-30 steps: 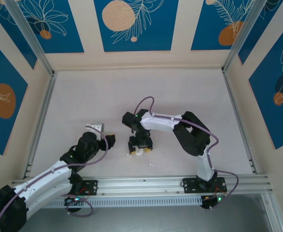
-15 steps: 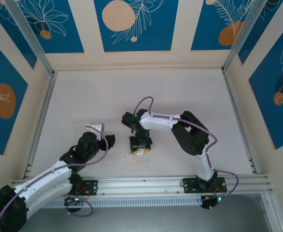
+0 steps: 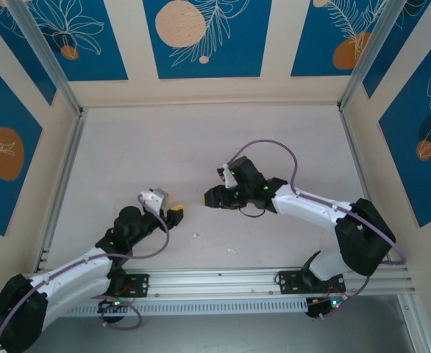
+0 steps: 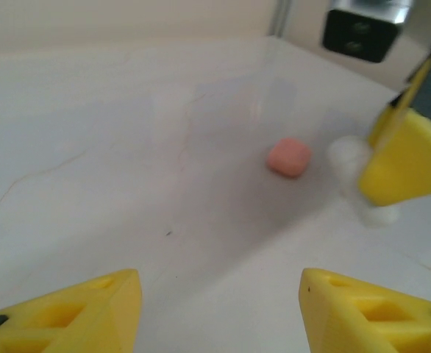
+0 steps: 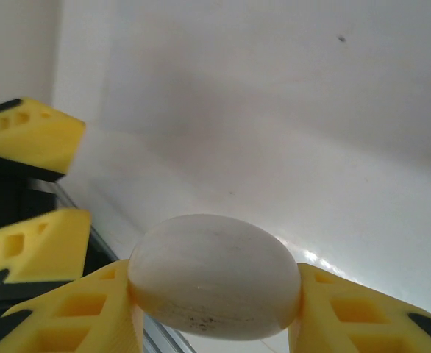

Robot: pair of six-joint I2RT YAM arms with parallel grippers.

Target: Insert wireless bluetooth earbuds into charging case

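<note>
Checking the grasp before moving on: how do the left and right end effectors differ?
The left end effector stands open; the right end effector is closed. The left holds nothing; the right grips a white oval case. Both have yellow fingers.

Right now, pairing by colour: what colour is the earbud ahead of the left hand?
The earbud is white; see top external view.

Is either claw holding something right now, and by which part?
The right claw pinches the white oval charging case across its opposite sides. The left claw is open, holding nothing.
</note>
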